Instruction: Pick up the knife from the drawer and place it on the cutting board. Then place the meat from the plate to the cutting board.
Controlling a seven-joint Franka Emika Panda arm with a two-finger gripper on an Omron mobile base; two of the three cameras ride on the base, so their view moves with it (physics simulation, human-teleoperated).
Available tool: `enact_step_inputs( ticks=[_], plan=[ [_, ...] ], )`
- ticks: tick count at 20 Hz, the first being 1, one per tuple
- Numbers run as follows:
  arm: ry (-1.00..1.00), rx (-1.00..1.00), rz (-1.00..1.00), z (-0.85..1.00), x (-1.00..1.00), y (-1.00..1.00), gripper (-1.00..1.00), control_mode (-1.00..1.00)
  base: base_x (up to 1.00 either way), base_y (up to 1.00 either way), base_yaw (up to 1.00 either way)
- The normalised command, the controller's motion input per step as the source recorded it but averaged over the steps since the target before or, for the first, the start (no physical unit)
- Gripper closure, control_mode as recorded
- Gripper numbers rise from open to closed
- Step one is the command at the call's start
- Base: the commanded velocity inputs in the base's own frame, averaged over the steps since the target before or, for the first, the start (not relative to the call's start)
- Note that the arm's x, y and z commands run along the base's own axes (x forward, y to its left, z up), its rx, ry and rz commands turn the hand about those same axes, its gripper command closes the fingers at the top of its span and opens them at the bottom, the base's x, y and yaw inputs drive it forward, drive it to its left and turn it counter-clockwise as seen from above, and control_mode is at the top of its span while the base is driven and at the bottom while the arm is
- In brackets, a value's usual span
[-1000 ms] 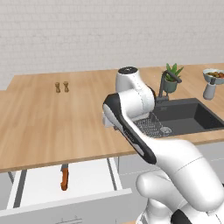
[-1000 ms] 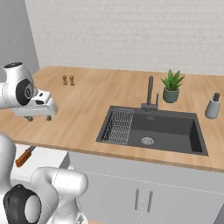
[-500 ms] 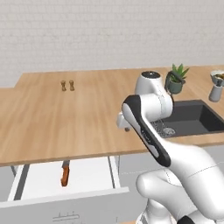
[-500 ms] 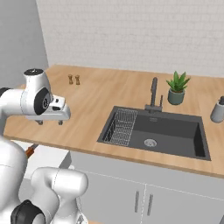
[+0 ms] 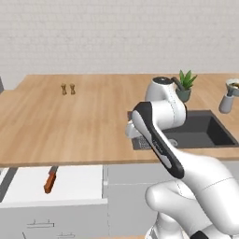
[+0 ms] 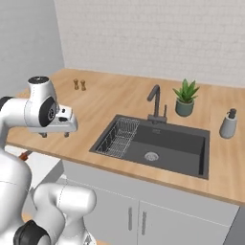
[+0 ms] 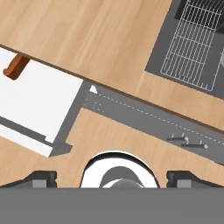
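Gripper [image 6: 55, 135] hanging above the counter's front edge, just left of the sink [image 6: 153, 143]; fingertips wide apart at the bottom corners of the hand view, nothing between them. Knife [image 5: 49, 180] lying flat in the open drawer [image 5: 74, 184], below and well off to the gripper's left, with its orange-brown handle [image 7: 15, 66] toward the drawer front and its blade pointing back under the counter lip. No contact with it yet.

Judged by its look: small, light, rigid, nothing fragile about it. Blade thin, smooth metal, likely slippery and too flat against the drawer floor to pinch cleanly. Handle thicker and probably of better grip, so best taken there, near mid-length, fingers straddling its narrow width. Low profile on a flat white floor, so a close descent needed, with care that one fingertip does not nudge it sideways. Blade partly tucked beneath the counter edge, so lift by drawing it forward and up, not straight up.

Cutting board, plate and meat not located from here.
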Motion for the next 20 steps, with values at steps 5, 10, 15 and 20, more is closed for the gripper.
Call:
enact_step_inputs(
  ticks=[5, 10, 15, 20],
  plan=[
    [0.0, 0.0, 0.0, 0.0, 0.0, 0.0, -1.0, 1.0, 0.26, -0.09, 0.16],
    [0.0, 0.0, 0.0, 0.0, 0.0, 0.0, -1.0, 1.0, 0.57, 0.0, 0.15],
    [0.0, 0.0, 0.0, 0.0, 0.0, 0.0, -1.0, 1.0, 0.13, 0.02, 0.14],
    [0.0, 0.0, 0.0, 0.0, 0.0, 0.0, -1.0, 1.0, 0.02, 0.25, 0.06]
  ],
)
